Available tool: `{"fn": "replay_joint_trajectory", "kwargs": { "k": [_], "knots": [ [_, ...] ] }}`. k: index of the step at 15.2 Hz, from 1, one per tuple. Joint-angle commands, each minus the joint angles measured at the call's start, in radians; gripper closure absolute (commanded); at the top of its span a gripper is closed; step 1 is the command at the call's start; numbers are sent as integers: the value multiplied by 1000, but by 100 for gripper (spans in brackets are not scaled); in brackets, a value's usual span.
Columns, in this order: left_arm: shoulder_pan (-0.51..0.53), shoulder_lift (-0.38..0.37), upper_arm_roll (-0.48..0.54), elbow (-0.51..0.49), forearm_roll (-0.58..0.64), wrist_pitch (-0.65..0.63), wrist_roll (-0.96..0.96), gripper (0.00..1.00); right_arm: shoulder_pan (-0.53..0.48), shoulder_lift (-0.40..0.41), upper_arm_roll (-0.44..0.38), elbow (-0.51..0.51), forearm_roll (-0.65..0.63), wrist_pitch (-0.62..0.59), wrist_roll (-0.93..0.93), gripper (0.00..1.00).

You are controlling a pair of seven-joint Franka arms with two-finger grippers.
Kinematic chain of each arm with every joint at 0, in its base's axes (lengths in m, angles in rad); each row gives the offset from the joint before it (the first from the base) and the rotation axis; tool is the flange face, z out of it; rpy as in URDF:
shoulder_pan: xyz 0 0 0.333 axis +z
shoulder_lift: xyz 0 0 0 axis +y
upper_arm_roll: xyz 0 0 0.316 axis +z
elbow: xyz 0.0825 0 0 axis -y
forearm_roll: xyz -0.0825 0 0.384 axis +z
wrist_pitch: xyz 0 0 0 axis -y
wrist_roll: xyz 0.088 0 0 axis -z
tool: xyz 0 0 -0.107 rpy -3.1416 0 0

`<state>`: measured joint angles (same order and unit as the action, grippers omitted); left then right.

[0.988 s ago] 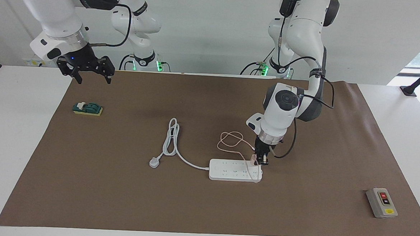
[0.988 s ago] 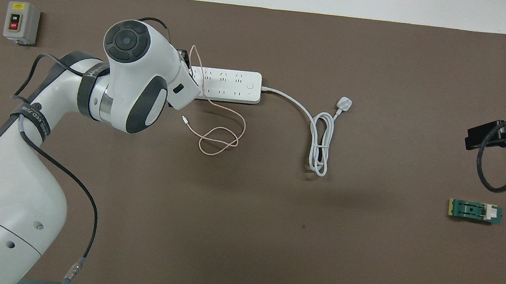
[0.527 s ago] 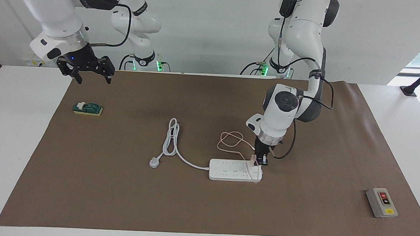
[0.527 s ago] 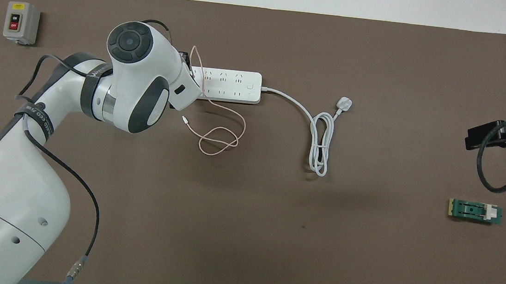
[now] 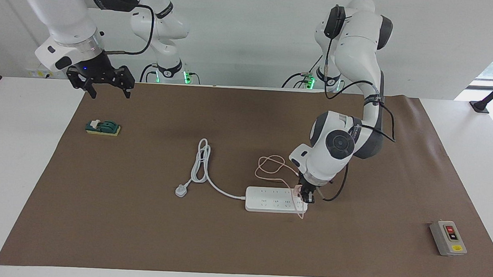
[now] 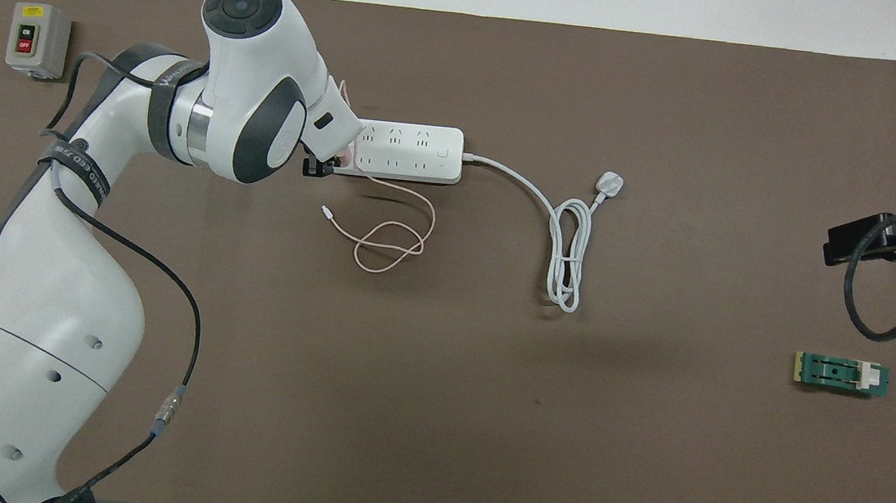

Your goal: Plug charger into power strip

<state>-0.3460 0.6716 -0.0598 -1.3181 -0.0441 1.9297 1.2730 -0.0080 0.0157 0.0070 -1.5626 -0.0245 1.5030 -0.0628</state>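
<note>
The white power strip [image 5: 268, 200] [image 6: 412, 152] lies flat on the brown mat. My left gripper [image 5: 306, 196] [image 6: 320, 167] is shut on the pale pink charger [image 5: 297, 190] [image 6: 346, 158], held down on the strip's end toward the left arm's end of the table. The prongs are hidden, so I cannot tell whether they sit in a socket. The charger's thin pink cable [image 5: 270, 165] [image 6: 387, 241] loops on the mat, nearer to the robots than the strip. My right gripper [image 5: 110, 94] [image 6: 868, 243] waits open in the air over the mat's edge at the right arm's end.
The strip's thick white cord ends in a white three-pin plug [image 5: 180, 190] [image 6: 611, 184] beside the strip. A grey switch box [image 5: 448, 237] [image 6: 38, 39] sits at the mat's corner toward the left arm's end. A small green part [image 5: 102, 127] [image 6: 841, 374] lies below the right gripper.
The left arm's wrist tilted a little and the gripper barely moved, still holding the charger at the strip's end. The pink cable shifted slightly. The right arm has not moved.
</note>
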Motion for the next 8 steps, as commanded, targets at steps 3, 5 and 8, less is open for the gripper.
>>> {"fn": "replay_joint_trajectory", "kwargs": {
  "k": [3,5,8],
  "knots": [
    [-7,34,-2,-95,-30,178,37,100,-12,-20,10,-20,-12,-4,12,0],
    [-8,26,-2,-104,-30,178,37,100,-12,-20,10,-20,-12,-4,12,0],
    [-7,26,-2,-104,-30,181,35,98,-12,-20,10,-20,-12,-4,12,0]
  ]
}}
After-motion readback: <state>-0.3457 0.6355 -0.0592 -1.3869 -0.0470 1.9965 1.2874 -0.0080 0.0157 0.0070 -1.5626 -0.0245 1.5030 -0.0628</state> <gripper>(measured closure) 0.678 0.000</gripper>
